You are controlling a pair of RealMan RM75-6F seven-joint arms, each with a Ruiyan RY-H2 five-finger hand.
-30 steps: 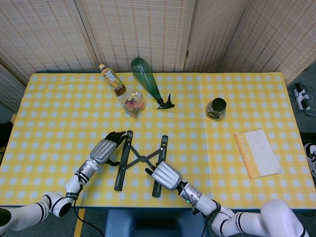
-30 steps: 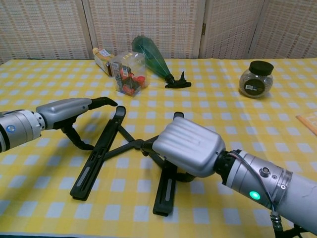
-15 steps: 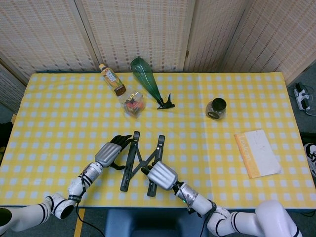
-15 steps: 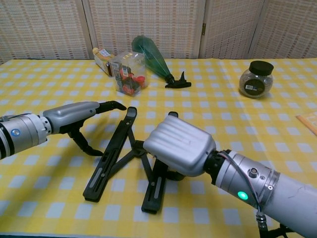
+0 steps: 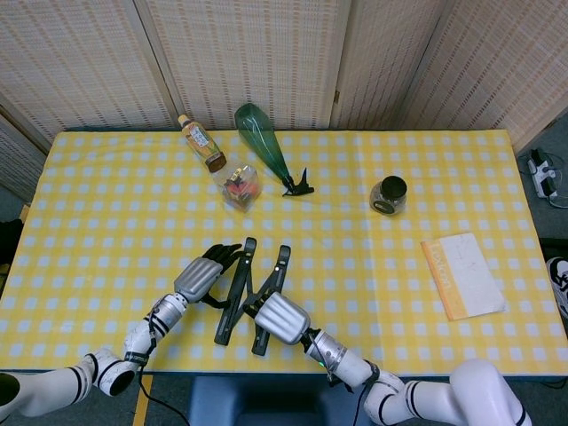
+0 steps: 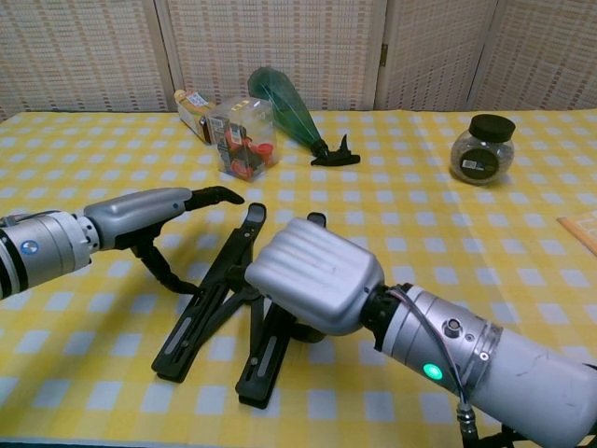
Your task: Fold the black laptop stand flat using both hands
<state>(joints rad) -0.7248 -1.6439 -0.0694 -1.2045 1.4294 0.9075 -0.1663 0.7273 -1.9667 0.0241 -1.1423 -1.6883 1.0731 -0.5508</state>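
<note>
We see the black laptop stand lying near the front edge of the table, its two rails angled close together, crossbars between them nearly collapsed. We read this as mid-squeeze: one hand on each outer side so the rails get pushed toward each other.

The left hand sits against the outside of the left rail, fingers stretched forward along it and the thumb hooked down beside it; it looks like pressing rather than a full grip. The right hand covers the right rail from above; its fingers are hidden under the shell, so we cannot tell how they close.

Compared with a second ago, the rails are much closer and the X shape has narrowed to a slim V. Both hands have moved inward, the right one further left. The stand has stayed in about the same place in the head view. The jar, bottles and booklet are unchanged.
</note>
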